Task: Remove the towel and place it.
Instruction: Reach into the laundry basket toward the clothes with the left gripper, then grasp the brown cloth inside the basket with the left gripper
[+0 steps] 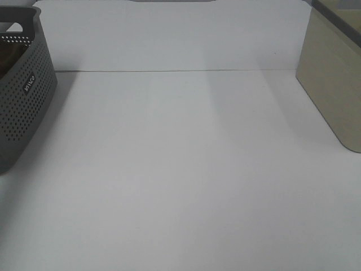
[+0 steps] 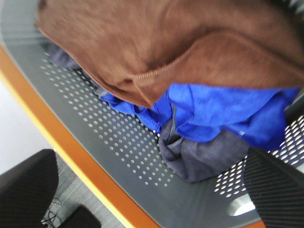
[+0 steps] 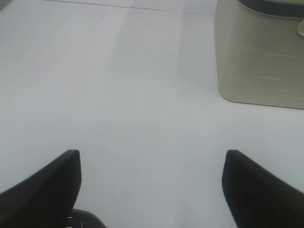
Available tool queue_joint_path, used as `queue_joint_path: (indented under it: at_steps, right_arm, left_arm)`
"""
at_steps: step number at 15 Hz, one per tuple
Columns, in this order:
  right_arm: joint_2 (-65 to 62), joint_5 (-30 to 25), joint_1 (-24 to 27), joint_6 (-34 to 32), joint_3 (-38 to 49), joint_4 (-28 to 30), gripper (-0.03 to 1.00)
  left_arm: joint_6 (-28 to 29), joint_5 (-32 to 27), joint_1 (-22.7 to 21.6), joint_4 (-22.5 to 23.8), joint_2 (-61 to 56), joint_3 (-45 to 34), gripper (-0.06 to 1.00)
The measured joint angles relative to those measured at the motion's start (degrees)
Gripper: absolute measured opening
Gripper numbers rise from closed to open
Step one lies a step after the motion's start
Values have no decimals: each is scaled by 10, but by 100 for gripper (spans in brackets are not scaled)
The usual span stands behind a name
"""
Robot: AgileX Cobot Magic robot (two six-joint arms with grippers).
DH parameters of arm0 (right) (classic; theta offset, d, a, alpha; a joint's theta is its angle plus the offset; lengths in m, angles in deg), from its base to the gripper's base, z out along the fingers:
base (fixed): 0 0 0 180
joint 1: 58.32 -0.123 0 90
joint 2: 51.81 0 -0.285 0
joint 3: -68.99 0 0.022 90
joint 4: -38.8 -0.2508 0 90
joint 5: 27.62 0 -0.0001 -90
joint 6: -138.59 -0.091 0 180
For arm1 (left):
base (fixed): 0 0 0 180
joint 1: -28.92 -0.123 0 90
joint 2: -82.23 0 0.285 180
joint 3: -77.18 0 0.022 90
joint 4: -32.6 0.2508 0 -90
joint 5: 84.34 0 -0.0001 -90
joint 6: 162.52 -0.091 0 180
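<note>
Basket (image 1: 28,107): a grey perforated basket is set at the left edge of the counter, toward the far left corner; part of it is cut off by the side of the exterior high view, and a small white label is seen on its side wall

Towel (image 2: 166,42): the reddish-brown plush cloth is found inside the basket, piled on top of the other cloths; a stitched hem is folded over at its lower edge, and the view is blurred

Blue cloth (image 2: 213,109): a bright blue cloth is tucked under the towel and is touched by it

Dark grey cloth (image 2: 199,156): it is crumpled under the blue cloth, against the perforated wall of the basket

Left gripper (image 2: 149,152): it is seen only in the left wrist view, above the basket; its fingers (image 2: 28,190) are spread wide, nothing is held between them, and the towel is not touched

Counter (image 1: 180,169): a plain white surface with a white back panel behind it

Right gripper (image 3: 152,152): it is held over bare counter; its fingers (image 3: 42,185) are spread wide with nothing between them

Beige container (image 1: 333,96): it is set at the right edge, toward the far right corner, well apart from the basket; a dark grey rim is seen at its top
</note>
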Motion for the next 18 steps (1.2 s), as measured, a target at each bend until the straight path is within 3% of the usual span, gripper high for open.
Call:
queue_joint_path:
  at_steps: [2,4,9,18]
  right_arm:
    - [0,0,0,0,0,0,79]
    - [0,0,0,0,0,0,79]
    - [0,0,0,0,0,0,79]
    - [0,0,0,0,0,0,79]
  left_arm:
    - [-68,-3,-24,-2,56,2,99]
    - [-89,-2,-32,-2,108,10,99]
    - [-102,-2,-32,-15,215,104,99]
    - [-121,-3,-32,-41,254,108,99]
